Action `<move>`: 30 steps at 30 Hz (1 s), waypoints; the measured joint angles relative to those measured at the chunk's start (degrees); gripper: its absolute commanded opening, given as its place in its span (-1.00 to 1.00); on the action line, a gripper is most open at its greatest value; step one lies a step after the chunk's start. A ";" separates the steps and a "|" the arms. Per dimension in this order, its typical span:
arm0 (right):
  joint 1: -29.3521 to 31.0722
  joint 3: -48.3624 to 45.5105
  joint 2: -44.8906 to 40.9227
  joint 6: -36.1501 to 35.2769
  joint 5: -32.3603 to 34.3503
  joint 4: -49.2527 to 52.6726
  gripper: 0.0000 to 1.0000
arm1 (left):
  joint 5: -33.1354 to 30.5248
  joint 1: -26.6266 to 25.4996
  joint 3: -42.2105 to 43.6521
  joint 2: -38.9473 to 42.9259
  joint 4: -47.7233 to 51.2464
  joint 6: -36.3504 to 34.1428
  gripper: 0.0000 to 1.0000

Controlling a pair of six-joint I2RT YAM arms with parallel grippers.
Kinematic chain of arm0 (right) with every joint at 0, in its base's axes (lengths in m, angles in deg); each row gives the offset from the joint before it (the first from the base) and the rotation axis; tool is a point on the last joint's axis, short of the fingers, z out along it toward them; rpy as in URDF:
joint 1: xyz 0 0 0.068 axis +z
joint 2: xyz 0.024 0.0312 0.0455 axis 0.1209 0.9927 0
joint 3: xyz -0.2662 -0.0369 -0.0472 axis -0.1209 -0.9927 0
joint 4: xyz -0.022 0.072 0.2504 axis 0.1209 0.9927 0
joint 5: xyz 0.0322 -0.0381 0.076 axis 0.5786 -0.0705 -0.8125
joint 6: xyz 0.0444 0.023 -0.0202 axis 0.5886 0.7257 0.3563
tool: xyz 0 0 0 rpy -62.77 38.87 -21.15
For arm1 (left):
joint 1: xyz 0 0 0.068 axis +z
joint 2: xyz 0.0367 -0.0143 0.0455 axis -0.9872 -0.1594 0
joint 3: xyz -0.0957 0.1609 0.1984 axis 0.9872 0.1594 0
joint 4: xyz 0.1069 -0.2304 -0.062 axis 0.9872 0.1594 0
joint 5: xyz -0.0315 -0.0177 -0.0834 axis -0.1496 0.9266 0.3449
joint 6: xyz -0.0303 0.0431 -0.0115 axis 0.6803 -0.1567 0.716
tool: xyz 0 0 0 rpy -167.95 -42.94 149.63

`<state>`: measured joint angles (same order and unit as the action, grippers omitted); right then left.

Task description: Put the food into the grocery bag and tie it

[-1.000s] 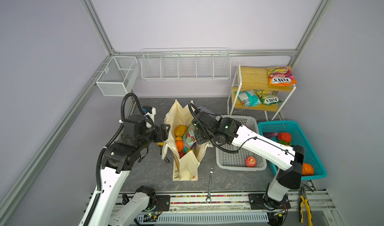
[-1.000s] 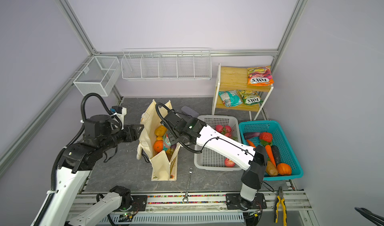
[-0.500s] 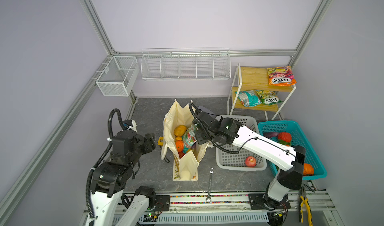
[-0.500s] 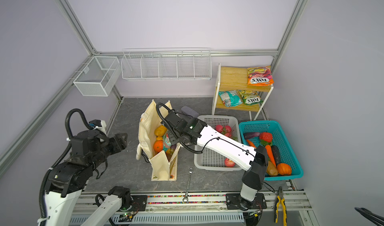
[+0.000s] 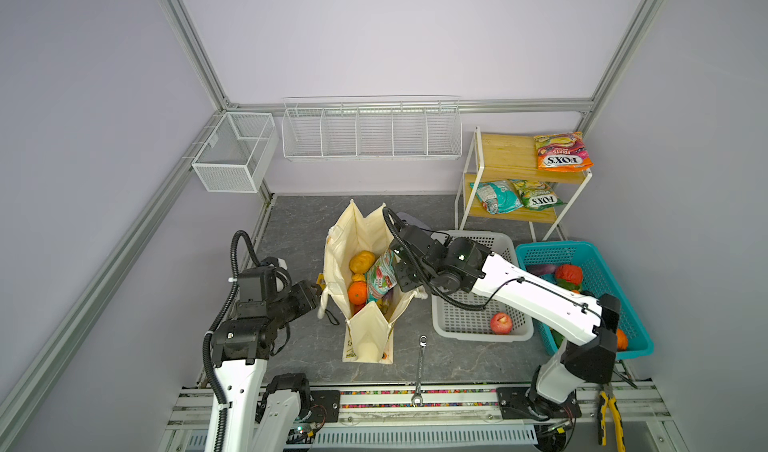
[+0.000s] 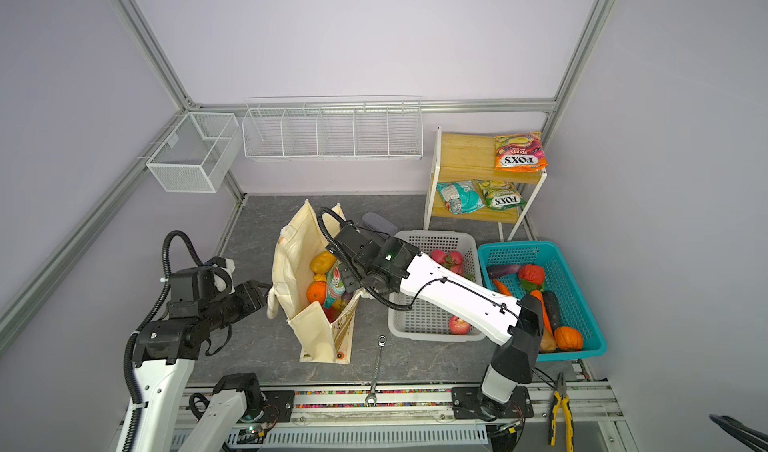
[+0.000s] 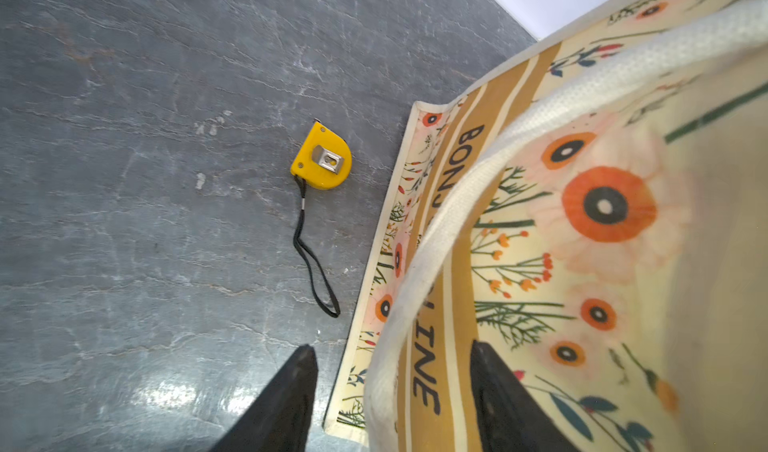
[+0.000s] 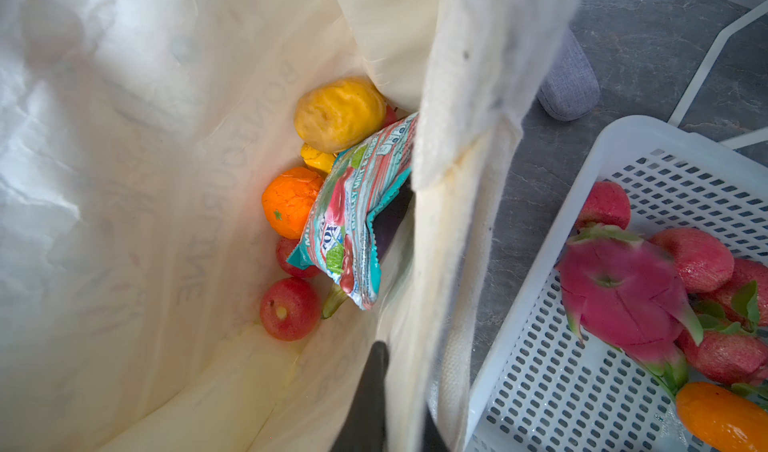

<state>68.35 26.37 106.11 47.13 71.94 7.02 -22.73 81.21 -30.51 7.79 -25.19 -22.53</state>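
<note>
The cream grocery bag (image 5: 365, 333) (image 6: 316, 329) stands open in both top views. Food lies inside it: a yellow piece (image 8: 338, 113), an orange (image 8: 291, 201), a teal packet (image 8: 357, 221) and a red apple (image 8: 289, 308). My left gripper (image 5: 318, 294) (image 7: 391, 346) is open at the bag's left side. The white rope handle (image 7: 540, 109) runs between its fingers. My right gripper (image 5: 405, 281) (image 8: 401, 371) is shut on the bag's right wall, with one finger inside and the other hidden behind the cloth.
A grey basket (image 5: 473, 329) holding an apple (image 5: 500, 322) and a dragon fruit (image 8: 619, 288) stands right of the bag, a teal basket (image 5: 623, 329) beyond it. Packets (image 5: 563, 152) lie on the shelf. A yellow tape measure (image 7: 322, 161) and a wrench (image 5: 420, 362) lie near the bag.
My left arm drew back from the bag's left side, then came forward again to the handle, and its jaws narrowed. The right arm kept its hold.
</note>
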 measured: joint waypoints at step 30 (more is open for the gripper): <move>0.15 -0.61 -0.72 -0.31 -0.90 -0.37 -0.84 | 9.55 0.00 0.52 -16.98 -3.37 -7.08 -0.31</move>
<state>68.50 25.75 105.39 46.82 71.05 6.65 -13.17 81.21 -29.98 -9.20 -28.55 -29.61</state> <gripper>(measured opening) 0.082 0.366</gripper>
